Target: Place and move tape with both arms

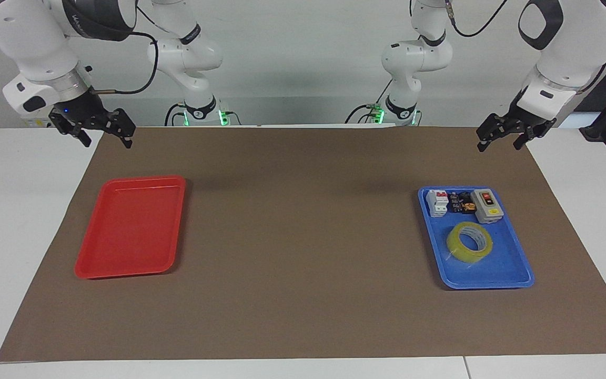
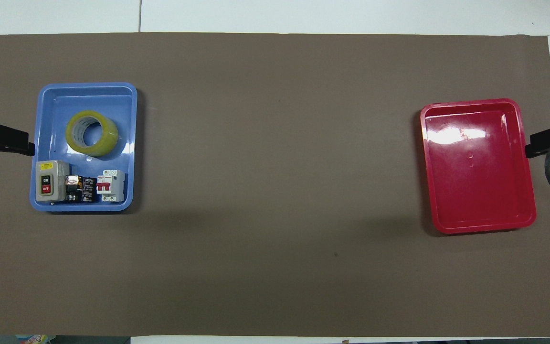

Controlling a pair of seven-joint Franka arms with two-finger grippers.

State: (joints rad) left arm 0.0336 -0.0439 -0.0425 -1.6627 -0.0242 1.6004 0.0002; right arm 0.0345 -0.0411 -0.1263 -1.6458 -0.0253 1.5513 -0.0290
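yellow tape roll (image 1: 469,241) lies flat in the blue tray (image 1: 513,273), beside the switches (image 1: 463,203). left gripper (image 1: 503,139) and right gripper (image 1: 104,135) hang wide open, empty. descend straight, one finger through the core.

Grey switch box (image 2: 51,180) in the blue tray (image 2: 132,143), just beside the left gripper (image 2: 29,147) toward the table's middle: black panel reads "ON" above, red panel reads "OFF" below. Small yellow label on the box top, print too small to read. White breaker (image 2: 111,185) in the same tray carries a small red mark, unreadable. Lettering on the arm links cannot be made out.
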